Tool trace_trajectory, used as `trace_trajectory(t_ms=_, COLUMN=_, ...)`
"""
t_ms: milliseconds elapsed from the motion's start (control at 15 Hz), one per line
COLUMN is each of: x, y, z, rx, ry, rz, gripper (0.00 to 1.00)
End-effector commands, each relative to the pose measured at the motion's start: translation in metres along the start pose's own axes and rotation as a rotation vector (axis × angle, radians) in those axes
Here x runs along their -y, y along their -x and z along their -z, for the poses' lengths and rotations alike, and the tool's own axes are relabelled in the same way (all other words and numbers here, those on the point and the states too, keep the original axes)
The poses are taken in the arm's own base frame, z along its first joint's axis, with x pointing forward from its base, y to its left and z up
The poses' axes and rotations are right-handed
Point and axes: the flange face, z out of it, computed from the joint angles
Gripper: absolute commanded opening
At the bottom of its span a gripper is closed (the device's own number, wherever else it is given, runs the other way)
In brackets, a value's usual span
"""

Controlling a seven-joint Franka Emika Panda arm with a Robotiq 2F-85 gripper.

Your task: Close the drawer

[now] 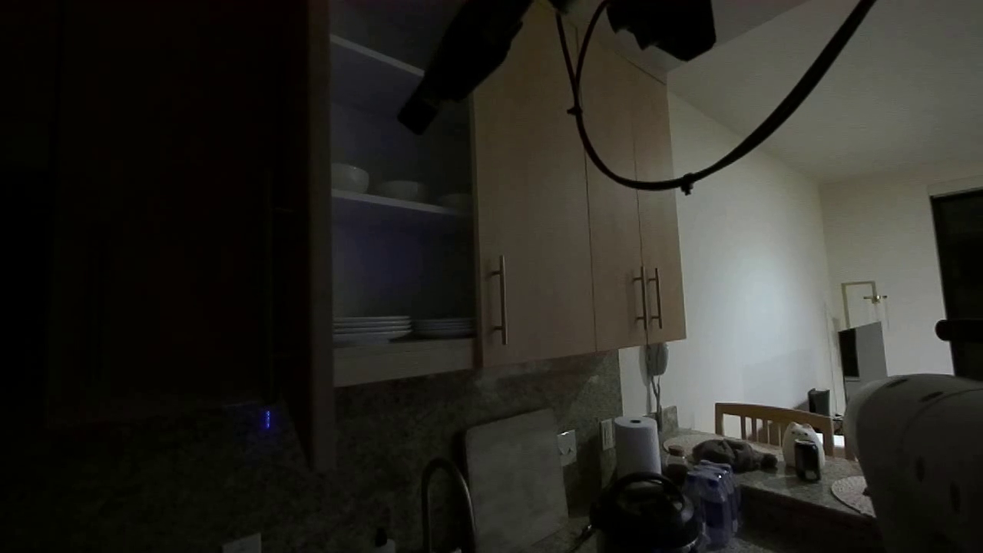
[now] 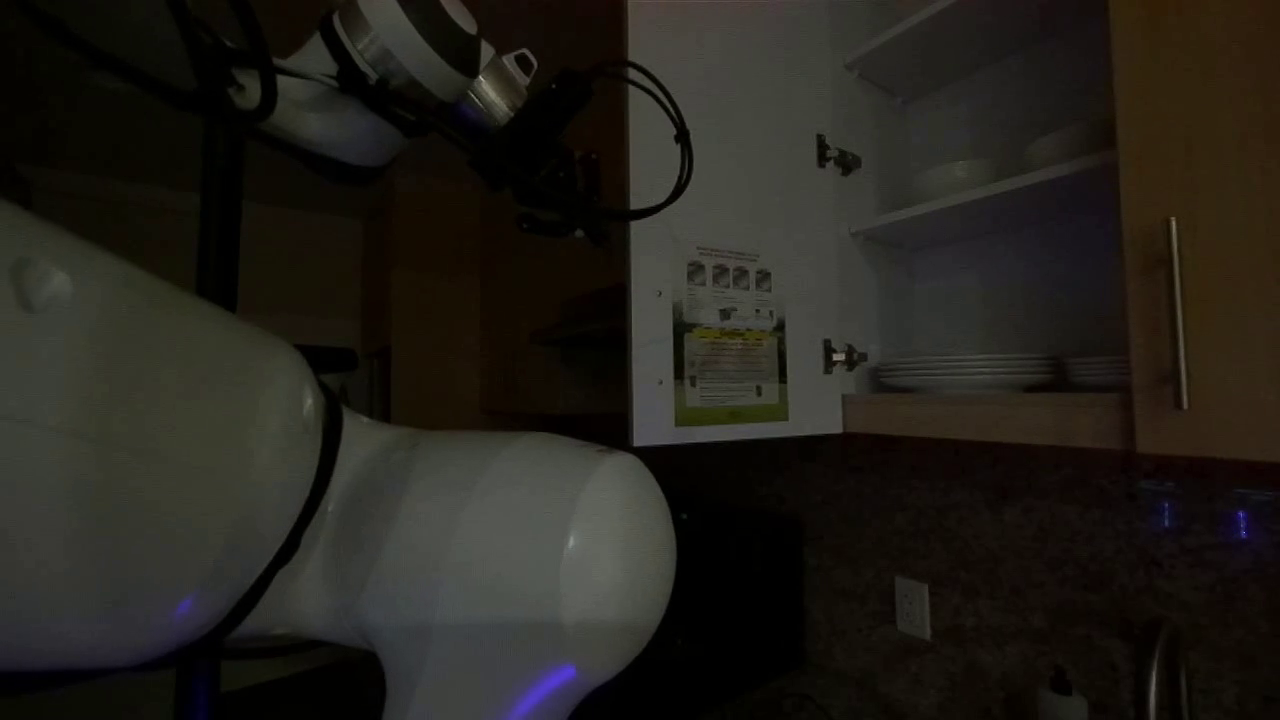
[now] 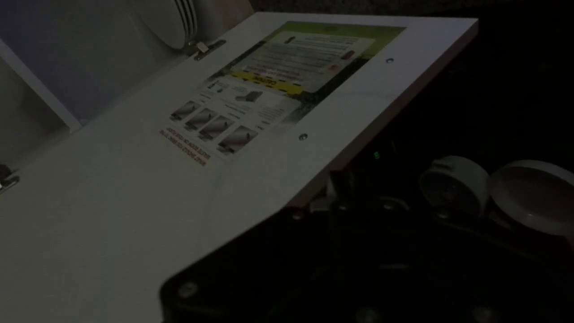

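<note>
Cabinet door [image 2: 735, 215] is standing wide open on metal hinges [image 2: 828, 152], to the left of the white shelves [image 2: 1030, 195] in an exterior view. Its flat inner face is showing dull white in the dim light. A printed sheet [image 2: 730, 338], green at one end and banded yellow across, is lying flat against the lower part; two screw heads [image 3: 303, 137] are catching light near the free edge. Stacked plates [image 2: 965, 372] are resting inside. Wrist view: gripper [image 3: 343, 188] is hovering close by that free edge, contact unclear; darkness is hiding whether its jaws are standing apart or together
</note>
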Motion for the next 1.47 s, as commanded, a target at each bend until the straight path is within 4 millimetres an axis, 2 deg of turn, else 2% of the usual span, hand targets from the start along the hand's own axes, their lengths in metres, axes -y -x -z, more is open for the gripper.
trace_trajectory(t_ms=0, x=0.001, y=-0.003, z=-0.004, rx=-0.05, ry=0.022, rz=0.086, gripper=0.07)
trace_trajectory(t_ms=800, x=-0.001, y=-0.036, z=-0.03, rx=-0.019, ry=0.041, rz=0.173, gripper=0.07)
trace_trajectory(t_ms=1400, x=0.009, y=-0.065, z=-0.031, rx=-0.045, ry=0.035, rz=0.293, gripper=0.07)
